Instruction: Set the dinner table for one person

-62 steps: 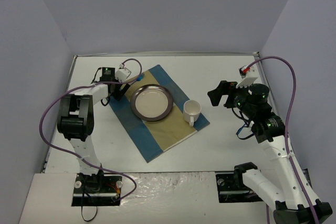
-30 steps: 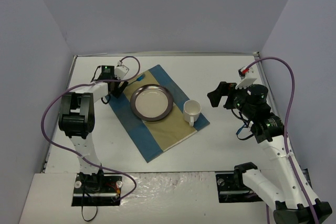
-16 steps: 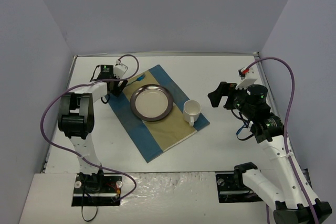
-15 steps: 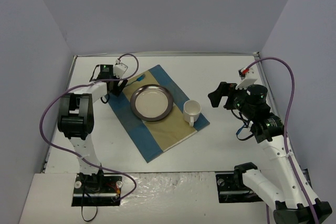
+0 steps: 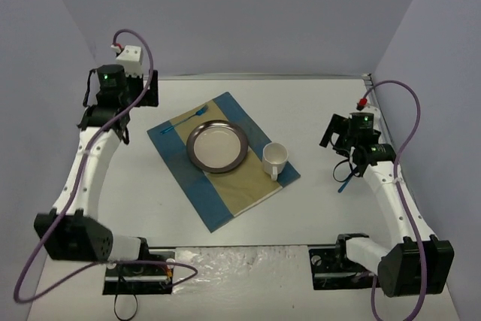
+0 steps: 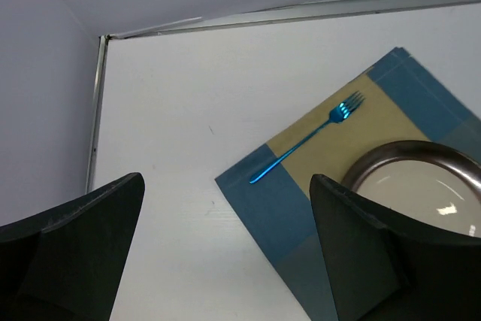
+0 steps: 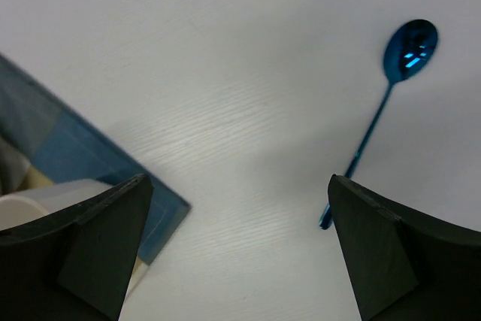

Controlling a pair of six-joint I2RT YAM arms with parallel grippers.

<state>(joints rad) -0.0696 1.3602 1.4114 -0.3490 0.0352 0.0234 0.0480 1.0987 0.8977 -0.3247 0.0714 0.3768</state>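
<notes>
The dinner table (image 5: 316,103) was the big white top under everything, and the striped mat (image 5: 225,193) lay in the middle of it. On the mat sat the plate (image 5: 218,146), with the white cup (image 5: 275,158) at the mat's right corner and the blue fork (image 6: 304,138) along its far left edge. The blue spoon (image 7: 373,127) lay off the mat, on bare table to its right.

My left claw (image 6: 225,261) hung left of the mat, fingers wide apart, holding nothing. My right claw (image 7: 237,253) hung right of the mat, near the spoon, wide apart and empty too.

The spoon was thin and flat, so I thought my fingers could slip off it or push it away. Bringing it to the mat, I could knock the cup over.
</notes>
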